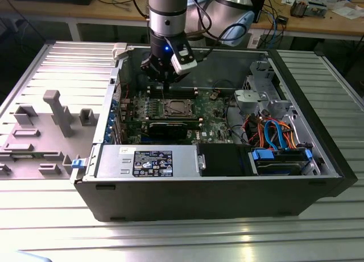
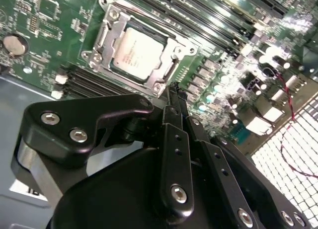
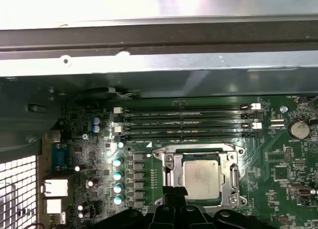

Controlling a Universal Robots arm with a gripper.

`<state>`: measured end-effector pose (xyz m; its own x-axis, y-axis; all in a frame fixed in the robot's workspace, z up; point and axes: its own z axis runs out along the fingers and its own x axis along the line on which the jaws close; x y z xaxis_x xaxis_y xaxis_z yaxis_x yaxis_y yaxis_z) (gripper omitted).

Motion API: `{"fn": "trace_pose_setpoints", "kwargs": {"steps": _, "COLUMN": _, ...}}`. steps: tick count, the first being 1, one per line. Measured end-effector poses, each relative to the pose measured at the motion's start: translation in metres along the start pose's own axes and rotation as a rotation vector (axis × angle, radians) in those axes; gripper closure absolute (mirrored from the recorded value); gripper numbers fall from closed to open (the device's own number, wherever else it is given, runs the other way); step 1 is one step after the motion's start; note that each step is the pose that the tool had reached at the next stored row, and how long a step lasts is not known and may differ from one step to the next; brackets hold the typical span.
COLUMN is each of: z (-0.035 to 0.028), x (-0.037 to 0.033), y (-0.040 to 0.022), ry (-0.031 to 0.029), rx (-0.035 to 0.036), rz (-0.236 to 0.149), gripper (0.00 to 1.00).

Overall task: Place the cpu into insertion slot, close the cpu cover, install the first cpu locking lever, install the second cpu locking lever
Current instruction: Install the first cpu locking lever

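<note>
Item: gripper point(image 2: 171, 97). In the second wrist view I read its black fingers as drawn together to a narrow tip with nothing between them, hanging just beside the socket's edge.

Item: cpu point(image 3: 200, 178). Silvery-grey top, lying flat in the insertion slot point(image 3: 169, 177) on the green motherboard point(image 3: 283, 164); in the exterior view it sits in the middle of the open computer case point(image 1: 318, 154).

Item: cpu cover point(image 2: 184, 47). The silver frame appears to lie down around the chip, though I cannot tell for certain that it is fully seated.

Item: locking levers. Thin wires along the socket's sides; too fine for me to say whether either is latched.

Item: memory slots point(image 3: 184, 122). Long, black, near the socket.

Risk, my judgement: the fingertip sits close to the frame, so a slightly off descent could scrape the cover or slip off a lever and strike the board.
</note>
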<state>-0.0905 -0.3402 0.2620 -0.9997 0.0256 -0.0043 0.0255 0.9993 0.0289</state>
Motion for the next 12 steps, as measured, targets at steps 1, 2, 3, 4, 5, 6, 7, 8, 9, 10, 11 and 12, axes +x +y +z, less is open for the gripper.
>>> {"fn": "trace_pose_setpoints", "kwargs": {"steps": 1, "z": -0.0005, "x": 0.0012, "y": 0.0000, "ry": -0.0002, "rx": 0.0001, "rz": 0.000, "gripper": 0.89}}
{"fn": "trace_pose_setpoints", "kwargs": {"steps": 2, "z": -0.0015, "x": 0.0021, "y": 0.0000, "ry": -0.0005, "rx": 0.0001, "rz": 0.000, "gripper": 0.89}}
{"fn": "trace_pose_setpoints", "kwargs": {"steps": 3, "z": -0.0024, "x": 0.0031, "y": 0.0000, "ry": -0.0007, "rx": 0.0000, "rz": 0.000, "gripper": 0.89}}
{"fn": "trace_pose_setpoints", "kwargs": {"steps": 4, "z": -0.0032, "x": 0.0048, "y": -0.0001, "ry": -0.0011, "rx": -0.0001, "rz": 0.000, "gripper": 0.89}}
{"fn": "trace_pose_setpoints", "kwargs": {"steps": 5, "z": -0.0037, "x": 0.0073, "y": -0.0001, "ry": -0.0012, "rx": 0.0000, "rz": -0.001, "gripper": 0.89}}
{"fn": "trace_pose_setpoints", "kwargs": {"steps": 6, "z": -0.0037, "x": 0.0097, "y": -0.0001, "ry": -0.0012, "rx": -0.0003, "rz": -0.001, "gripper": 0.89}}
{"fn": "trace_pose_setpoints", "kwargs": {"steps": 7, "z": -0.0037, "x": 0.0127, "y": -0.0002, "ry": -0.0012, "rx": -0.0011, "rz": -0.001, "gripper": 0.89}}
{"fn": "trace_pose_setpoints", "kwargs": {"steps": 8, "z": -0.0038, "x": 0.0162, "y": -0.0003, "ry": -0.0012, "rx": -0.0021, "rz": -0.001, "gripper": 0.89}}
{"fn": "trace_pose_setpoints", "kwargs": {"steps": 9, "z": -0.0038, "x": 0.0185, "y": -0.0004, "ry": -0.0011, "rx": -0.0025, "rz": -0.001, "gripper": 0.89}}
{"fn": "trace_pose_setpoints", "kwargs": {"steps": 10, "z": -0.0037, "x": 0.0201, "y": -0.0004, "ry": -0.0011, "rx": -0.0031, "rz": -0.002, "gripper": 0.89}}
{"fn": "trace_pose_setpoints", "kwargs": {"steps": 11, "z": -0.0036, "x": 0.0213, "y": -0.0004, "ry": -0.0011, "rx": -0.0034, "rz": -0.003, "gripper": 0.89}}
{"fn": "trace_pose_setpoints", "kwargs": {"steps": 12, "z": -0.0036, "x": 0.0219, "y": -0.0003, "ry": -0.0011, "rx": -0.0035, "rz": -0.006, "gripper": 0.89}}
